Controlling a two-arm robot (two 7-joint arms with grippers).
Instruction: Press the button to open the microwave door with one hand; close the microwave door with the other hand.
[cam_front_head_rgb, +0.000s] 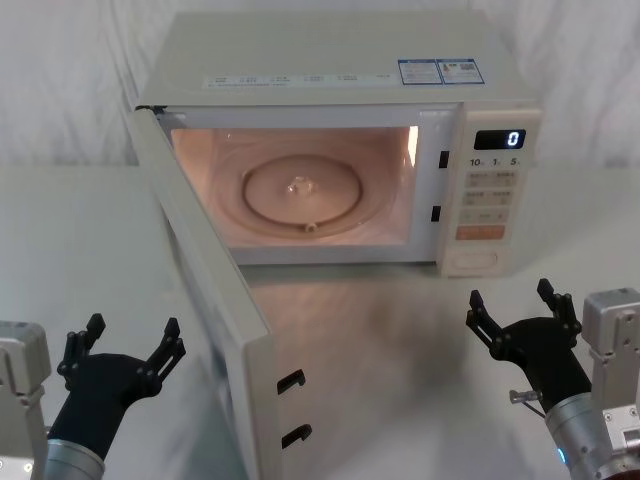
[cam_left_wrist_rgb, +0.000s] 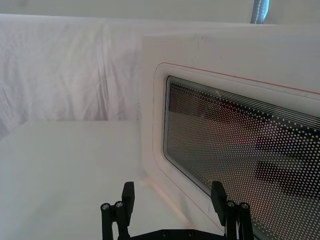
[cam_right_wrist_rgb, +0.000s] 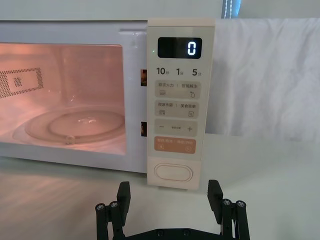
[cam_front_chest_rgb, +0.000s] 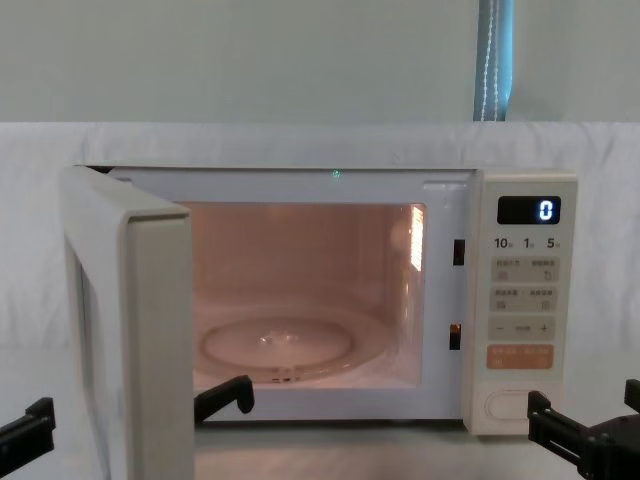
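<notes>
Head view: the microwave door (cam_front_head_rgb: 215, 310) stands swung wide open on its left hinge, cavity lit, so the pressing step looks done and closing is in hand. The left gripper (cam_front_head_rgb: 125, 350), fingers apart and empty, hovers outside the door; the right gripper (cam_front_head_rgb: 515, 310), also spread and empty, sits near the button (cam_front_head_rgb: 477, 259), not touching.

Left wrist view: the door's dotted glass window (cam_left_wrist_rgb: 240, 150) is close ahead; its far edge is cut off.

Right wrist view: the button (cam_right_wrist_rgb: 173, 172) is unpressed.

Chest view: both grippers are mostly cut off at the bottom. Next, the left gripper likely must push the door's outer face shut
</notes>
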